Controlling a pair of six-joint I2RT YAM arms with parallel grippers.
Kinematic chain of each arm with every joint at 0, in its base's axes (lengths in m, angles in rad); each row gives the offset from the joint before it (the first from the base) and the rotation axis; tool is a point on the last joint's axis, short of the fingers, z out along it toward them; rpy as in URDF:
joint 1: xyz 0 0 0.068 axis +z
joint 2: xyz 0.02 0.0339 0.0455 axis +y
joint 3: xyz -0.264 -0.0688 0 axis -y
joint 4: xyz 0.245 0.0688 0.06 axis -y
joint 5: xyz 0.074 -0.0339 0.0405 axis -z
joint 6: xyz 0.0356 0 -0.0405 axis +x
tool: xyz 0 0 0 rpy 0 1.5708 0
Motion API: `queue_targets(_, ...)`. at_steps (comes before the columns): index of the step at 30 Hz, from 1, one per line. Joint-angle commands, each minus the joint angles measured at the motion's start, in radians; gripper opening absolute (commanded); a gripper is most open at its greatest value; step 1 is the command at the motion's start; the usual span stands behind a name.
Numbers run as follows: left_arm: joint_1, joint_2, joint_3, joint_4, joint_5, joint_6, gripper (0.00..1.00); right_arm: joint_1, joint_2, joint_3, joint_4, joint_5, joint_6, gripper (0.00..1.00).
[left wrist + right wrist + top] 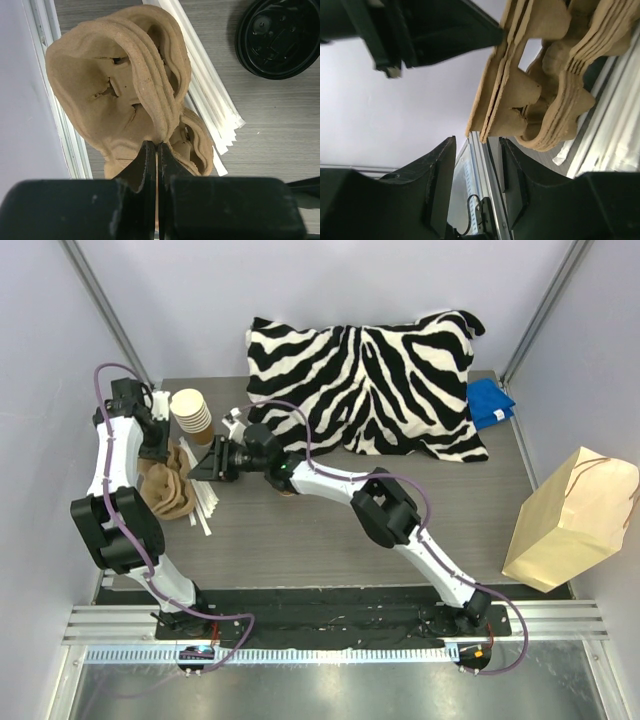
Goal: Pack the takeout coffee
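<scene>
The lidded takeout coffee cup is not in view. My left gripper is shut on the rim of a stack of brown pulp cup carriers at the table's left edge and holds it tilted up; the left wrist view shows the shut fingertips pinching the carriers. My right gripper reaches across to the carriers and is open. In the right wrist view its jaws stand apart just below the carriers' edge, not touching it. The paper bag stands at the far right.
A stack of unlidded brown cups lies behind the carriers. White wrapped straws lie beside them. A loose black lid lies on the table. A zebra pillow and a blue cloth sit at the back.
</scene>
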Motion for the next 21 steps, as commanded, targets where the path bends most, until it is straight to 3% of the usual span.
queue_targets(1, 0.010, -0.035, 0.048, -0.007, 0.006, -0.007, 0.00, 0.047, 0.022, 0.094, 0.049, 0.064, -0.002, 0.47)
queue_targets(11, 0.012, -0.029, 0.041, -0.004, 0.017, -0.025, 0.00, 0.069, 0.074, 0.120, 0.077, 0.090, -0.001, 0.47)
queue_targets(18, 0.010, -0.041, 0.016, -0.002, 0.011, -0.024, 0.00, 0.072, 0.088, 0.106, 0.080, 0.108, -0.001, 0.36)
queue_targets(21, 0.010, -0.043, 0.011, -0.001, 0.014, -0.022, 0.00, 0.070, 0.091, 0.111, 0.083, 0.113, -0.004, 0.35)
